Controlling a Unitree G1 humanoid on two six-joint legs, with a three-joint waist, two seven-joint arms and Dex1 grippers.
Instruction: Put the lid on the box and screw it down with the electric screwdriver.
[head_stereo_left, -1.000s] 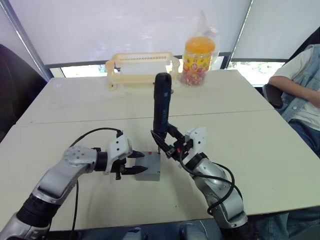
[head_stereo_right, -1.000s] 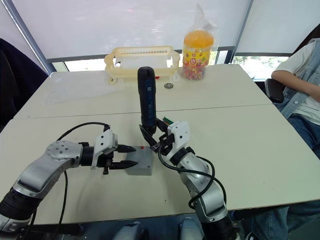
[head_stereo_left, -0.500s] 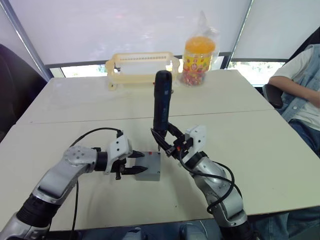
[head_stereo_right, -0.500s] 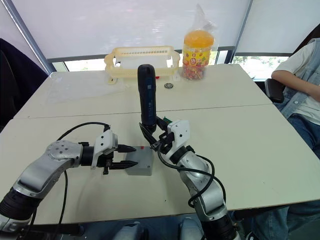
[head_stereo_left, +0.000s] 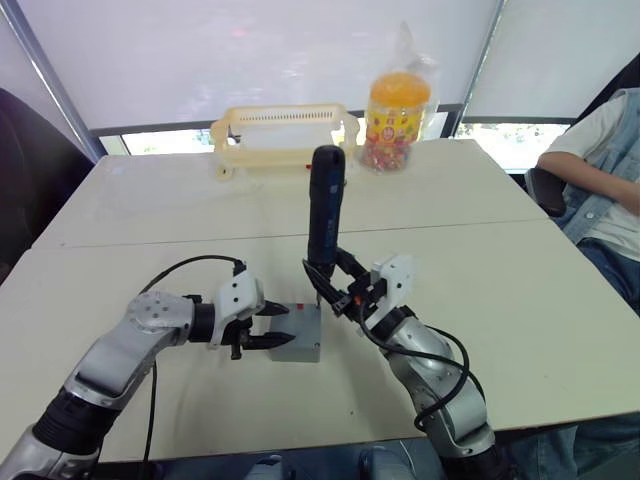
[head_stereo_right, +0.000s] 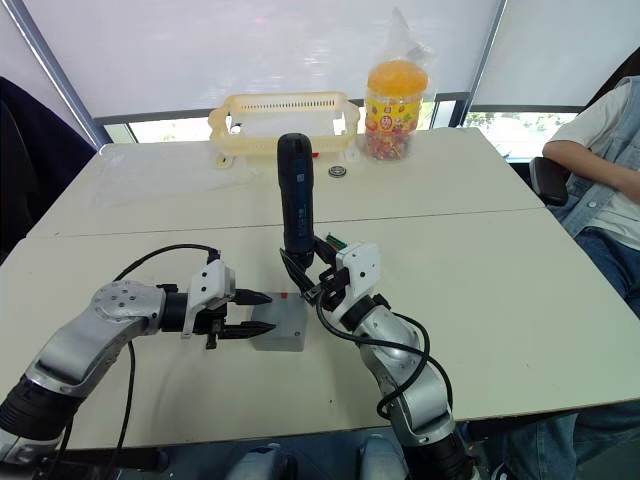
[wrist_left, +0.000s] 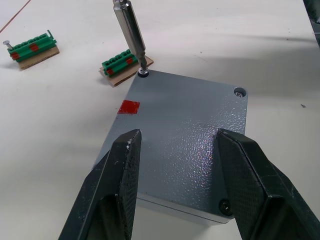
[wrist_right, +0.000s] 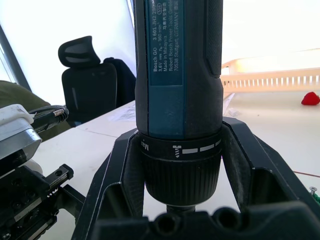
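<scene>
Right gripper (head_stereo_right: 312, 277): I see it clenched round the long black cylindrical electric screwdriver (head_stereo_right: 294, 205), held upright, metal bit on a corner screw of the flat grey plastic lid (wrist_left: 182, 132). Left gripper (head_stereo_right: 248, 313): fingers spread, flanking the grey square plastic box (head_stereo_right: 281, 338), lid seated on it.

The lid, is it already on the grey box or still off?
On. The lid lies flat across the box, closing its top, and the electric screwdriver stands upright with its bit in a corner screw hole.

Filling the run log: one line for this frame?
lid: on box | screwdriver: upright in right gripper, bit on corner screw | left gripper: open, straddling lid
</scene>
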